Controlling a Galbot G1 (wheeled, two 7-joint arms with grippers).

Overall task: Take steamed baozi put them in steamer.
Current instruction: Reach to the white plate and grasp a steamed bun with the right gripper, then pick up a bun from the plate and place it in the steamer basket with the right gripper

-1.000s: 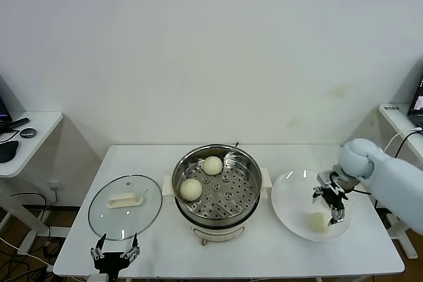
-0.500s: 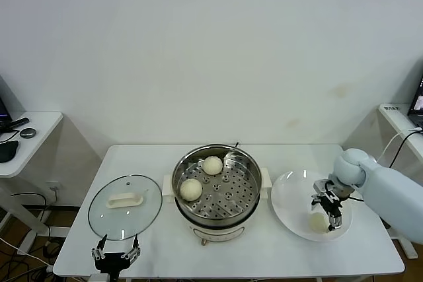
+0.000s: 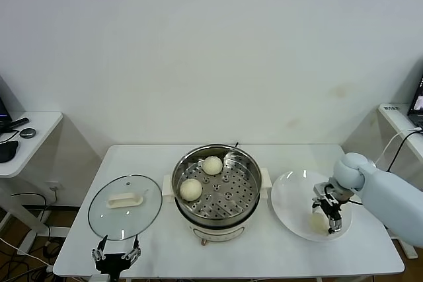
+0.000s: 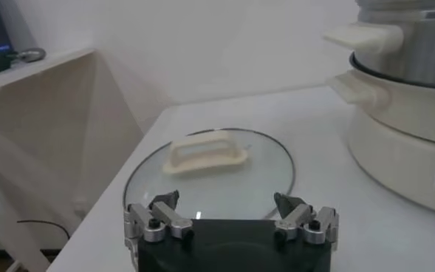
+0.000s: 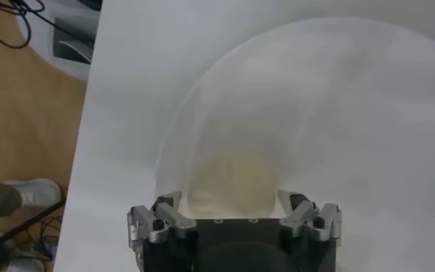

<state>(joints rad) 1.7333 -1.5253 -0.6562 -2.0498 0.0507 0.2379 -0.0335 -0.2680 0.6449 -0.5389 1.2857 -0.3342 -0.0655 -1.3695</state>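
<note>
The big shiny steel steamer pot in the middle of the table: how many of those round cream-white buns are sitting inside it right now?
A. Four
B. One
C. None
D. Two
D. Two cream-white buns rest on the perforated tray of the shiny steel steamer pot: one toward the back and one nearer its left side, while another bun lies on the flat white plate.

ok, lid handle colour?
Cream-white handle on the clear glass lid, clearest in the left wrist view.

Smooth pale-grey right arm, black-bodied gripper with silver, apparently screw-fastened finger links.
</note>
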